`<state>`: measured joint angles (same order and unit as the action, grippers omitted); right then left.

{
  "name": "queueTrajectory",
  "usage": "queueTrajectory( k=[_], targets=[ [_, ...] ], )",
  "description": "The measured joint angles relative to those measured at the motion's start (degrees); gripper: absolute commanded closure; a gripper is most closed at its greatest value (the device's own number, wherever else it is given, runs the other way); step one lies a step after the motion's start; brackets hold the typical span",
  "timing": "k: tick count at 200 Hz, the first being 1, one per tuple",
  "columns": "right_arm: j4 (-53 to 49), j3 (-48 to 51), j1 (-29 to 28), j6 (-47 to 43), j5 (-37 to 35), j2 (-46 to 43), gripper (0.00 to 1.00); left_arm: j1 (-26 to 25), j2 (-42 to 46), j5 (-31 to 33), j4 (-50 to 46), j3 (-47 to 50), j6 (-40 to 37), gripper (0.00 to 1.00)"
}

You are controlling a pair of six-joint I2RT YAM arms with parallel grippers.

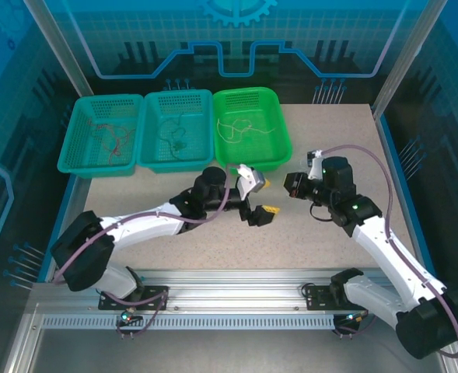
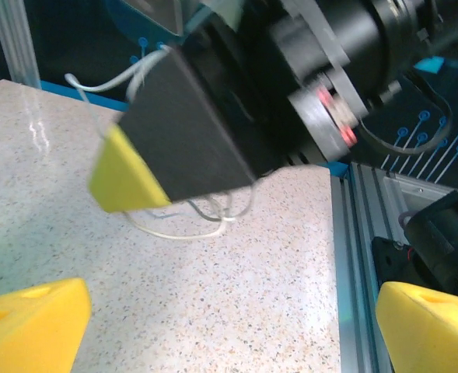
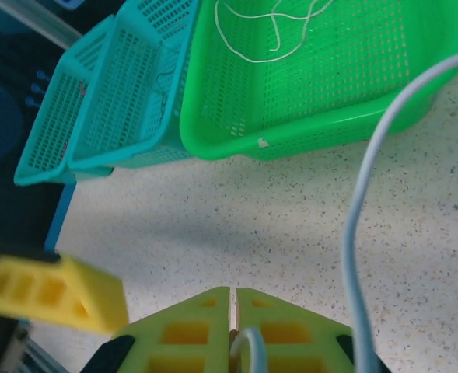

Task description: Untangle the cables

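The right gripper [image 1: 291,185] has its yellow fingers pressed together, with just a slit between them in its own wrist view [image 3: 233,318], and a pale wire [image 3: 354,233] is pinched in there. The wire loops out of the slit and runs up past the camera. From the left wrist view the same pale wire [image 2: 183,231] droops in a loose loop under the right gripper's tip, hanging well above the speckled table [image 1: 330,140].

The left gripper [image 1: 266,197] is spread wide with nothing in it. It sits just beside the right one mid-table, its two yellow fingertips [image 2: 26,326] far apart at the bottom corners of its own view.

The other cables lie in the three baskets at the back, well apart from both grippers:
- red wires [image 1: 112,140] in the left teal basket [image 1: 104,169]
- dark green wires [image 1: 174,140] in the middle teal basket [image 1: 178,165]
- pale yellow wires [image 1: 244,127] in the green basket [image 1: 244,94]
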<state>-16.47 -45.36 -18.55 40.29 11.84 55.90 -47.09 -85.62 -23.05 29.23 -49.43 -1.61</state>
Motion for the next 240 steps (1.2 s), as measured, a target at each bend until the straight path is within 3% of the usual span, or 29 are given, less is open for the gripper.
queueTrajectory(
  k=[44,73,122,160,184,195,224,240],
  targets=[
    [0.5,-2.1,1.1,10.3,6.2,2.1,1.00,-0.8,-6.1,1.6,8.4,0.0,-0.5,0.06],
    [2.0,-2.4,1.0,13.2,8.7,2.1,1.00,-0.7,-9.9,2.4,12.9,-0.7,1.2,0.15],
    [4.2,-2.4,1.0,14.4,9.8,2.1,1.00,0.8,-14.4,0.9,27.8,-1.8,13.9,0.40],
    [6.3,-2.4,1.0,14.5,9.7,2.3,1.00,1.9,-15.1,-0.3,30.1,-1.8,22.1,0.79],
    [7.6,-2.3,0.9,15.2,9.7,2.2,1.00,1.6,-15.1,-1.2,32.2,-1.2,27.1,0.95],
    [8.3,-2.3,0.9,15.3,9.7,2.1,1.00,1.7,-15.1,-1.3,33.3,-0.9,28.9,1.00],
    [9.3,-1.9,0.7,15.4,9.6,1.8,1.00,1.8,-15.1,-0.8,35.9,0.1,31.8,1.00],
    [9.2,-0.9,0.6,15.4,9.3,1.2,0.85,1.8,-14.9,-0.7,36.3,0.9,31.7,1.00]
  ],
)
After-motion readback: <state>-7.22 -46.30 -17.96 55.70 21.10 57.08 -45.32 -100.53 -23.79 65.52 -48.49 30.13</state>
